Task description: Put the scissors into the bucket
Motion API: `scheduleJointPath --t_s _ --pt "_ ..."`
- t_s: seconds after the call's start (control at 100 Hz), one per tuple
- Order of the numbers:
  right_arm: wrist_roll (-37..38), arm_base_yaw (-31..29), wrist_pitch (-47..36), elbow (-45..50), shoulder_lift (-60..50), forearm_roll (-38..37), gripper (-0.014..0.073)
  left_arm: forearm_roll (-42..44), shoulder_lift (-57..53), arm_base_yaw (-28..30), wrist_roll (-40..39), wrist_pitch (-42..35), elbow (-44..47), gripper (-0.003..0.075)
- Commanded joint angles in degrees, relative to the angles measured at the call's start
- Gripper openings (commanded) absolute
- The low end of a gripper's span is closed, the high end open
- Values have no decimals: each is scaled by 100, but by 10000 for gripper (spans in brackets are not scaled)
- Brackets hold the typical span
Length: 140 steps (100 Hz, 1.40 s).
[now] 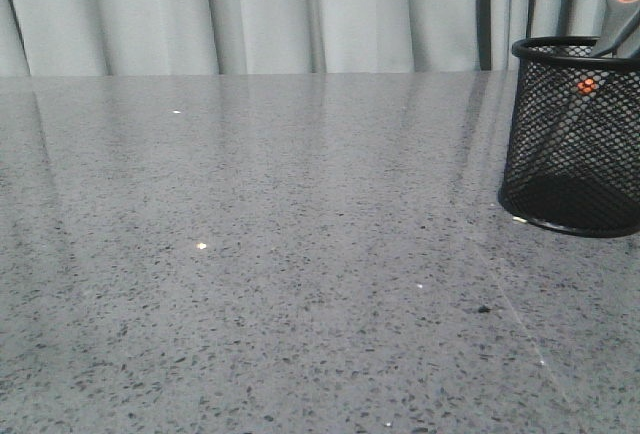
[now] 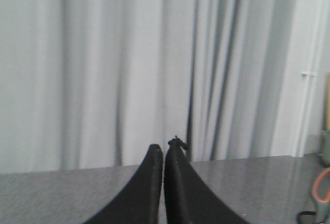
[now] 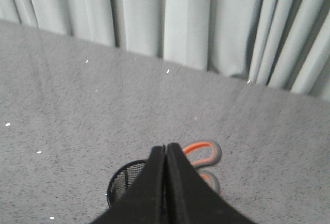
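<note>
Inside bucket (image 1: 574, 144): scissors (image 1: 588, 85), blades down.

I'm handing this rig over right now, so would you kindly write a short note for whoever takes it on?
Left gripper: shut, empty, held above the table, away from the job's things.
Right gripper: shut, empty, raised above the bucket.
Scissors: standing in the bucket at the table's right side, blades down inside the mesh, handles sticking out over the rim.
Done: the scissors are in the bucket and neither gripper holds them.
Left: nothing on the task itself; probably only bringing both arms back to rest.
</note>
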Motion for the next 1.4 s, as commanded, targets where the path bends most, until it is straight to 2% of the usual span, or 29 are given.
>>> scheduleJointPath --t_s 0.0,0.17,0.36,0.52,1.17,1.39 --pt "-225 -14 -1113 900 -824 45 -46 -124 -16 310 -11 -517 178 -20" --pt "-225 -14 -2009 2616 -2386 45 -46 -11 -16 502 -11 -245 289 -20" --pt "-215 -14 -2513 3502 -3566 72 -46 67 -16 502 -11 -245 289 -20" --pt "-215 -14 -2297 3542 -3413 72 -46 67 -16 502 -11 -243 289 -20" --pt "-215 -14 -2281 3556 -3401 72 -46 67 -16 502 -11 -243 289 -20" --pt "-215 -14 -2281 3556 -3401 72 -46 67 -98 502 2 -223 599 -20"
